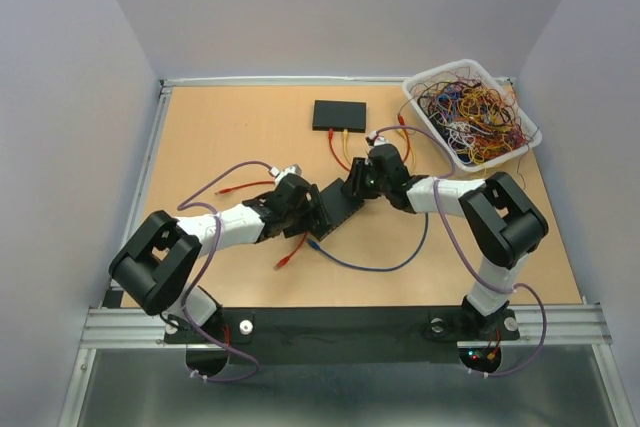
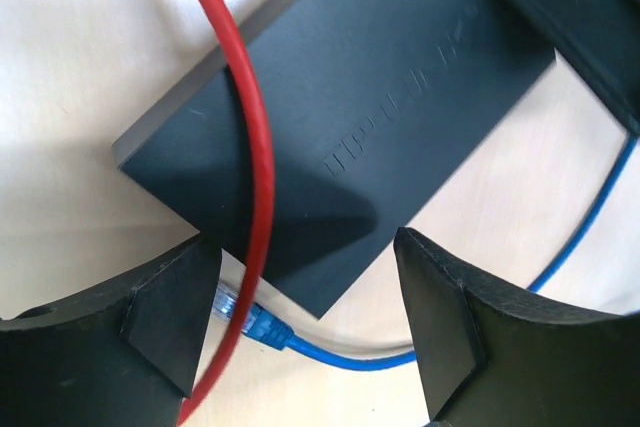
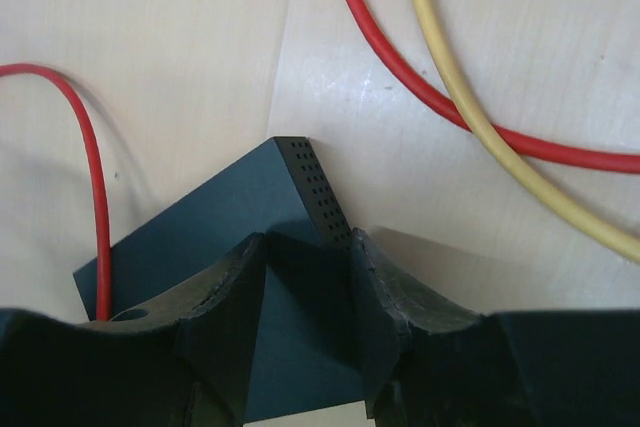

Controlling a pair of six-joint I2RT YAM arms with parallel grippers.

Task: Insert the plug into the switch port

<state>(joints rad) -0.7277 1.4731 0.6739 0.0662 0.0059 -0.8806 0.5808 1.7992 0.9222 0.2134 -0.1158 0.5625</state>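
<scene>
Top external view, left to right: left gripper (image 1: pixel 303 212) sits at the near-left end of the switch (image 1: pixel 338 205), mid-table. Right gripper (image 1: pixel 358 185) is on the switch's far-right corner. Blue cable (image 1: pixel 372 265) curves over the table (image 1: pixel 200 137) in front. A black box (image 1: pixel 339 114) lies farther back, and a bin (image 1: pixel 432 80) of tangled wires fills the far-right corner. From up here the arms cover both sets of jaws but not the plug.

Left wrist view: fingers (image 2: pixel 165 322) stand wide apart, straddling the switch's near corner, gripping nothing. Red cable (image 2: pixel 262 147) drapes across the switch top and down between the fingers, right in the way. Blue plug (image 2: pixel 255 322) lies just under that corner, tip toward the switch's side; can't tell whether it is seated in a port. One finger of the right gripper shows at upper right.

Right wrist view: its fingers are clamped on the switch's vented corner, one on each side. Red lead (image 3: pixel 440 107) and yellow lead (image 3: pixel 478 112) cross bare table beyond, apart from the switch.
</scene>
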